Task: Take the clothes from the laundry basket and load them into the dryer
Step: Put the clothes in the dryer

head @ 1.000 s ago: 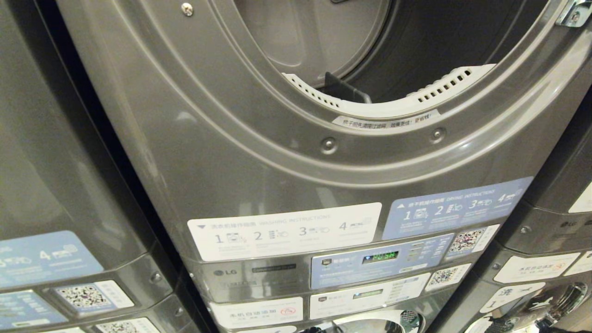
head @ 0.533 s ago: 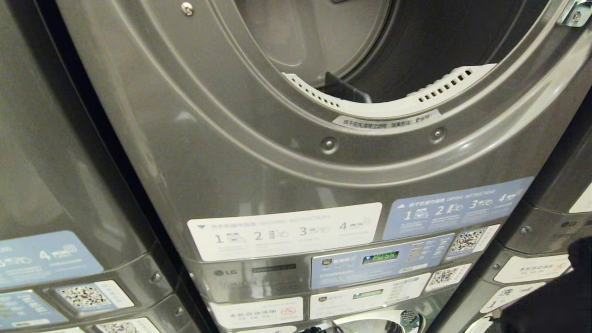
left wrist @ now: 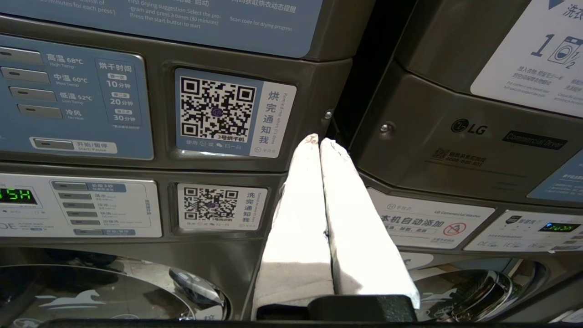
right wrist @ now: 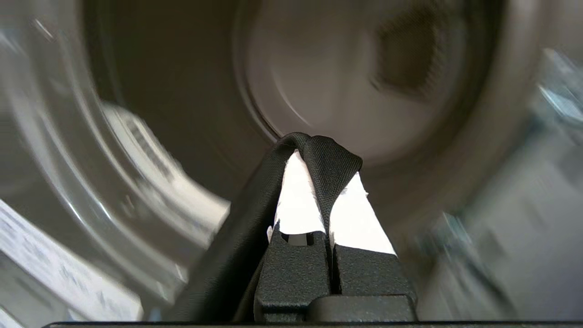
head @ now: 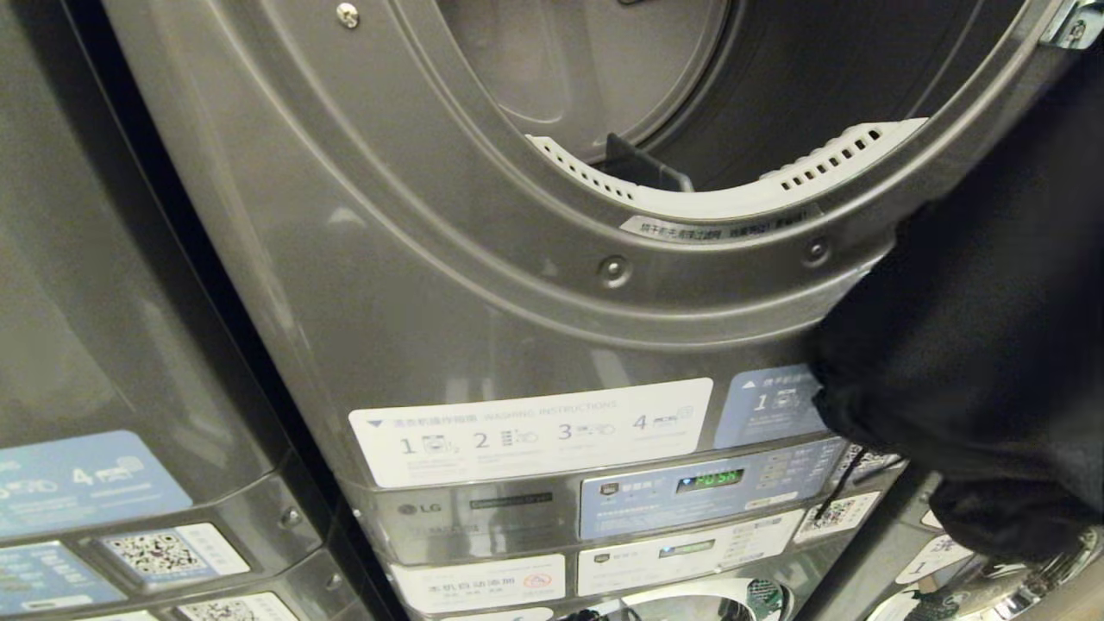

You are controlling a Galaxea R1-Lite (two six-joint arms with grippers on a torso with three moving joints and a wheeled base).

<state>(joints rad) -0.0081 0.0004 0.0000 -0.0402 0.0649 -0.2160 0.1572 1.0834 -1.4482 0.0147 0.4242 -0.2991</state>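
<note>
The dryer (head: 552, 285) is standing with its door open, its drum (head: 776, 78) showing only bare grey metal and a white lint-filter lip at the near rim. A black garment (head: 975, 371) is hanging at the right, in front of the opening's lower right edge, outside the drum. The right gripper (right wrist: 319, 182) is pinching a fold of this fabric between its jaws. The left gripper (left wrist: 320, 141), jaws pressed together on nothing, is pointing at the control panels lower down.

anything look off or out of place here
Nothing stands out. The dryer door opening is clear, its front undamaged. The black garment hangs bunched in front of its right side, pinched in the right hand. The left hand is shut and holds nothing.
</note>
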